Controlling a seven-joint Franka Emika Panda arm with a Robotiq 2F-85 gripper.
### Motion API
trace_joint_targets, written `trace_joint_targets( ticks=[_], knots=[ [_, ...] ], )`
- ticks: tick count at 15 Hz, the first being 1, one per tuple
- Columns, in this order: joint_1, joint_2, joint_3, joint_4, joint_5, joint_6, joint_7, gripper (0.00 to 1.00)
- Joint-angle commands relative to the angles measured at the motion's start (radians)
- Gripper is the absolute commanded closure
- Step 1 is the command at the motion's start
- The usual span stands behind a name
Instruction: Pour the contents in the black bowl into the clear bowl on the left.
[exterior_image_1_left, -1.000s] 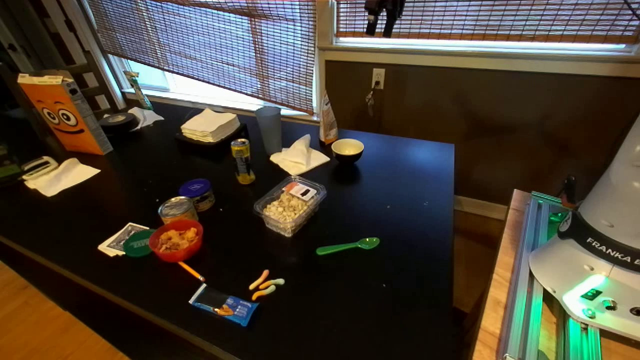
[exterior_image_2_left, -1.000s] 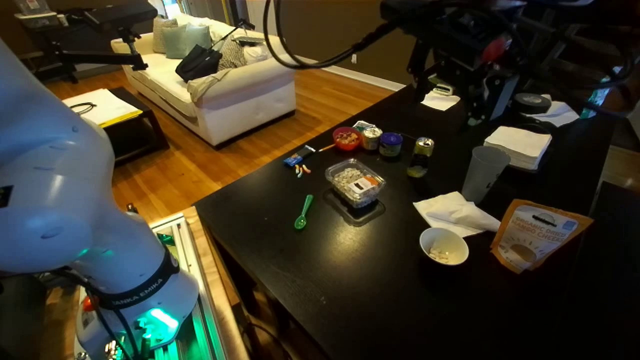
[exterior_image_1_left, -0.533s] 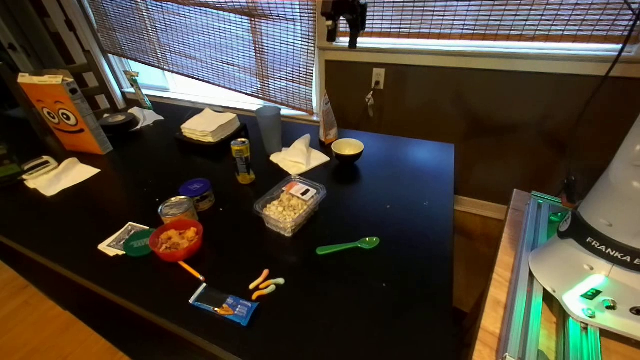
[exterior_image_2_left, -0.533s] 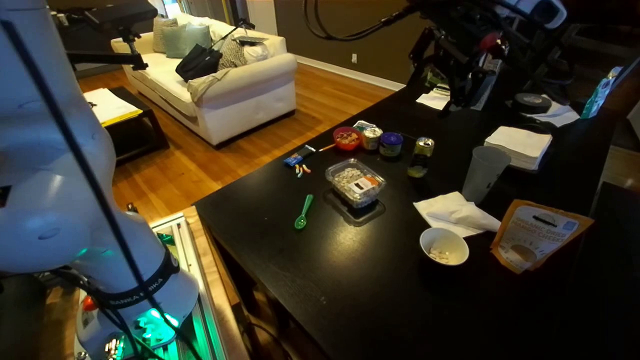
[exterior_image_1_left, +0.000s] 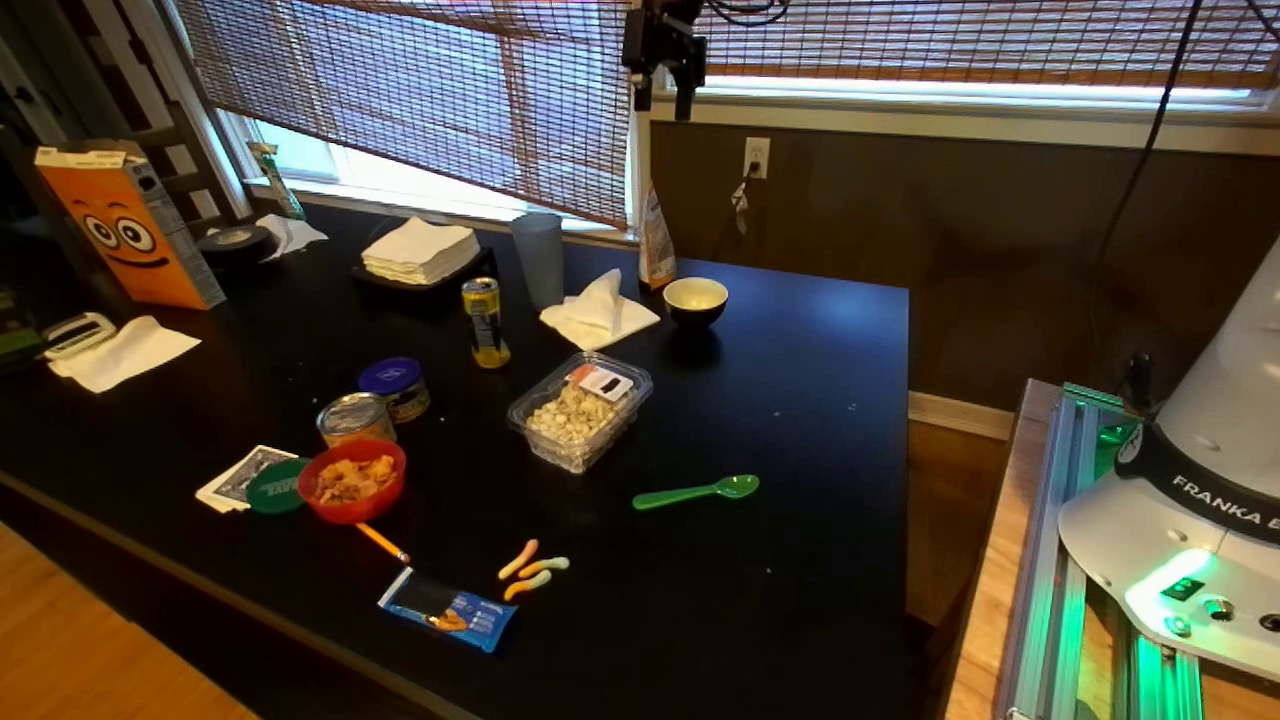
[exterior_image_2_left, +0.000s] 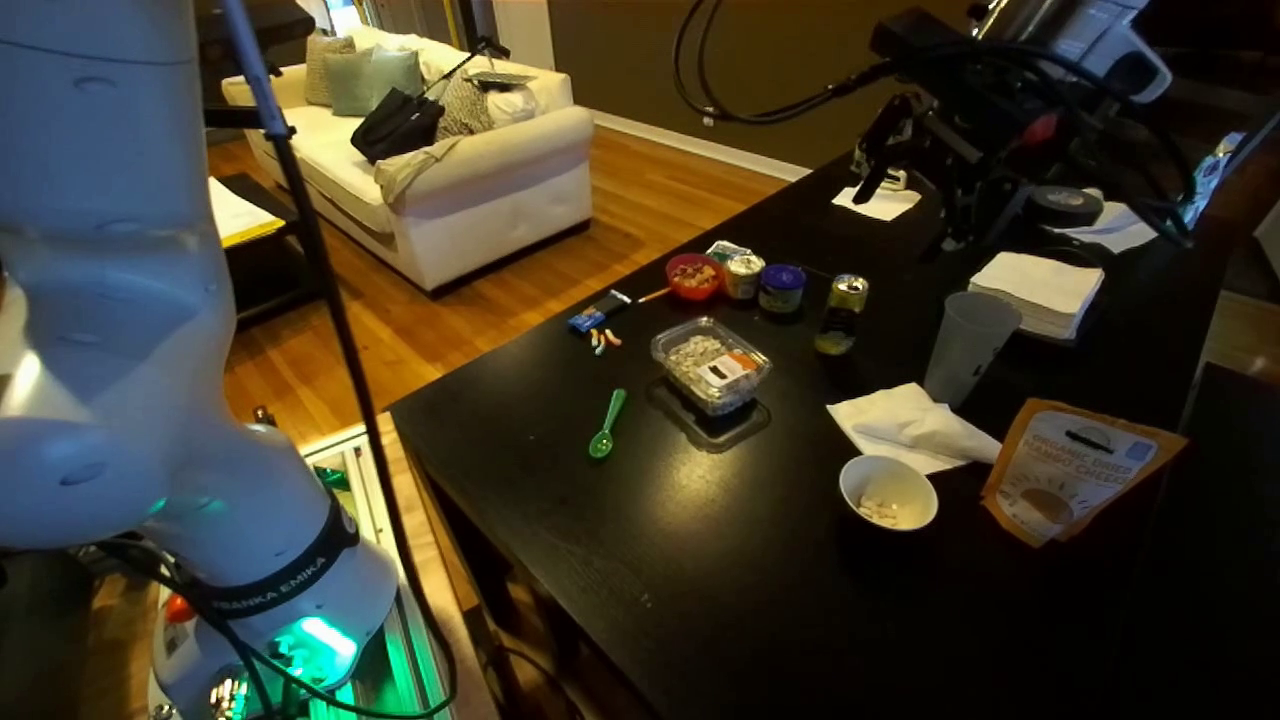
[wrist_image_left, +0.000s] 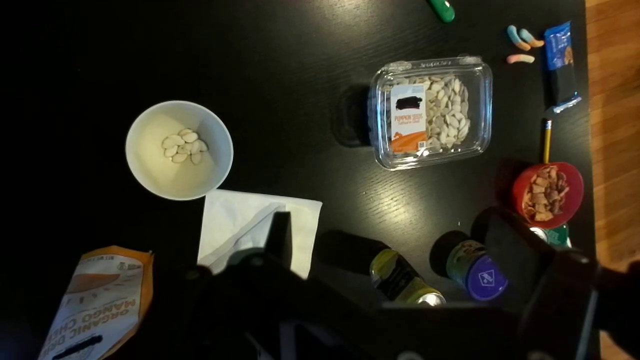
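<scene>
The black bowl (exterior_image_1_left: 697, 319), dark outside and pale inside, stands upright on the dark table. It shows in both exterior views (exterior_image_2_left: 905, 472) and at left in the wrist view (wrist_image_left: 147, 145). Its contents, a few pale seeds (wrist_image_left: 182, 146), lie at its bottom. The clear bowl (exterior_image_1_left: 553, 450), a squarish plastic container labelled pumpkin seeds, shows in the wrist view (wrist_image_left: 482, 107) and holds many seeds. I cannot tell whether its lid is shut. My gripper (wrist_image_left: 397, 237) is open and empty, high above the table in both exterior views (exterior_image_1_left: 663, 98) (exterior_image_2_left: 912, 215), apart from both bowls.
A mango bag (exterior_image_2_left: 1075, 470) and a crumpled napkin (exterior_image_2_left: 905, 425) are beside the black bowl. A blue cup (exterior_image_1_left: 540, 260), yellow can (exterior_image_1_left: 485, 325), blue-lidded tub (exterior_image_1_left: 393, 385) and red bowl (exterior_image_1_left: 352, 510) stand farther along. A green spoon (exterior_image_1_left: 695, 492) lies near the clear bowl.
My gripper has moved left and somewhat lower in an exterior view, and the arm and its cable have shifted. The bowls and other table objects have not moved.
</scene>
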Motion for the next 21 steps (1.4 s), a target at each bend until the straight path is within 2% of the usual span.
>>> trace_joint_targets(
  ticks=[1, 6, 7, 8, 13, 17, 21],
  knots=[
    [-0.032, -0.001, 0.039, 0.006, -0.014, -0.001, 0.008, 0.0],
    [-0.032, -0.001, 0.039, 0.008, -0.014, -0.001, 0.008, 0.0],
    [-0.043, -0.003, 0.043, -0.01, 0.065, 0.122, 0.047, 0.0],
    [-0.049, 0.012, 0.046, -0.006, 0.088, 0.125, 0.095, 0.0],
    [-0.074, 0.115, 0.057, -0.087, 0.13, 0.553, 0.158, 0.0],
    [-0.06, 0.17, 0.033, -0.202, 0.066, 0.865, 0.298, 0.0],
    [-0.005, 0.209, -0.039, -0.304, -0.019, 1.083, 0.512, 0.0]
  ],
)
